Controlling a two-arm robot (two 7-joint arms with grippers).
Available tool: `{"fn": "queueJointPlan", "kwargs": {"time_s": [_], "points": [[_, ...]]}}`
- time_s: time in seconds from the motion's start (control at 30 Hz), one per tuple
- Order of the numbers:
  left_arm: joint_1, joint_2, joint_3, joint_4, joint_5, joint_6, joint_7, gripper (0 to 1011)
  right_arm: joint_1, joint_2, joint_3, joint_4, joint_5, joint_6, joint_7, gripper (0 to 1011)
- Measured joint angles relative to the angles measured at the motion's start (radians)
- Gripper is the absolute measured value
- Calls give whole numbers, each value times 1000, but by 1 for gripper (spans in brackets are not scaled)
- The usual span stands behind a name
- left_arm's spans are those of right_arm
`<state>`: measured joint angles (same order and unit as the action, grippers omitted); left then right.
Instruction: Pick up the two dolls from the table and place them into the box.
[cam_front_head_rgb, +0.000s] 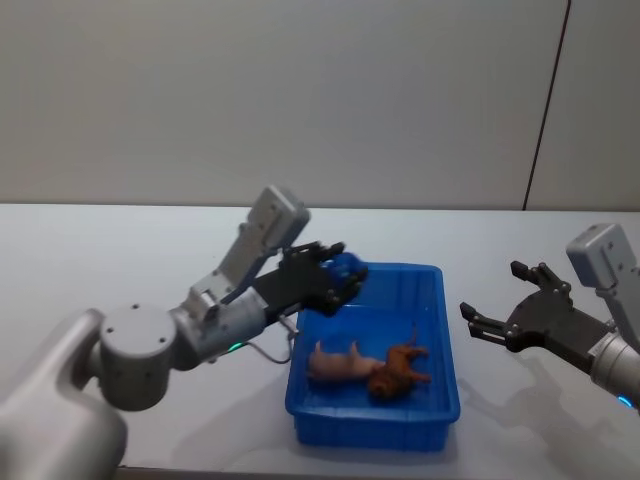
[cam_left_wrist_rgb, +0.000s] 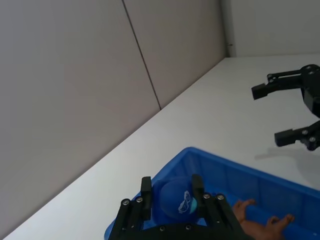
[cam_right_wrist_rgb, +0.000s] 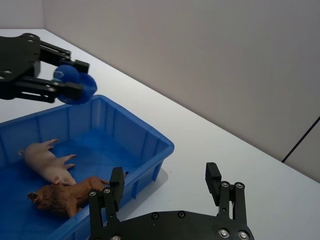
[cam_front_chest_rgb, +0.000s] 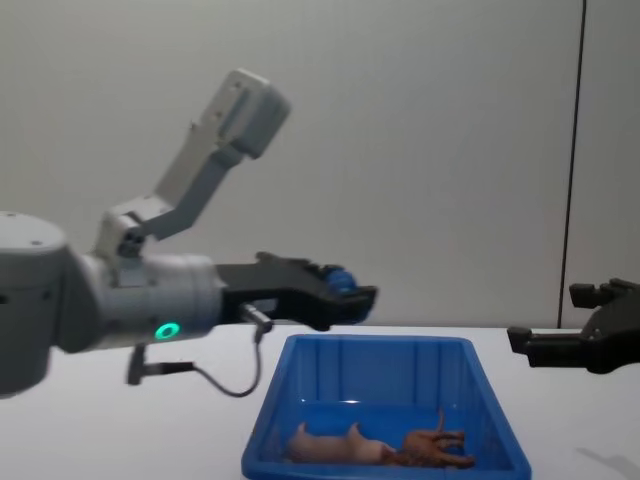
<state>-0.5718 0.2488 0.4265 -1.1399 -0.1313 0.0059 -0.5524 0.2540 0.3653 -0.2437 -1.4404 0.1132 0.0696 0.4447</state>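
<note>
Blue plastic formed the box (cam_front_head_rgb: 437, 296), which stood on the white table (cam_front_head_rgb: 100, 250) in front of the robot. Both dolls lay inside it, on its floor, at the end near the robot. The pale pink pig (cam_front_head_rgb: 335, 362) lay on its side toward the robot's left, and the brown lion (cam_front_head_rgb: 398, 371) lay just beside it on the right, the two seemed to touch each other. In the right wrist view the pig (cam_right_wrist_rgb: 47, 162) and the lion (cam_right_wrist_rgb: 65, 196) were also together at the bottom of the box (cam_right_wrist_rgb: 150, 140).

The left gripper (cam_front_head_rgb: 345, 275) hung above the far left corner of the box, higher than its rim. Its fingers were closed on a small blue round object (cam_left_wrist_rgb: 177, 198) with a light marking on it; what this object was, I could not tell. In the chest view the left gripper (cam_front_chest_rgb: 350, 290) was clearly above the box (cam_front_chest_rgb: 300, 400), not touching it.

The right gripper (cam_front_head_rgb: 495, 305) was over the table to the right of the box, apart from it. Its fingers were spread wide and held nothing, and the right wrist view showed the same for this gripper (cam_right_wrist_rgb: 165, 182).
</note>
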Motion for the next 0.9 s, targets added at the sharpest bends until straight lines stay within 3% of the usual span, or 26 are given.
{"fn": "queueJointPlan", "kwargs": {"time_s": [0.23, 0.47, 0.63, 0.9], "points": [[-66, -59, 27, 102, 4, -58, -38, 657, 0, 0, 0, 0, 0, 0, 0, 1001], [-80, -75, 39, 119, 4, -80, -41, 869, 0, 0, 0, 0, 0, 0, 0, 1001], [-48, -57, 41, 55, 4, -80, -11, 992, 0, 0, 0, 0, 0, 0, 0, 1001], [29, -3, 39, -87, -2, -63, 55, 1001, 0, 0, 0, 0, 0, 0, 0, 1001]]}}
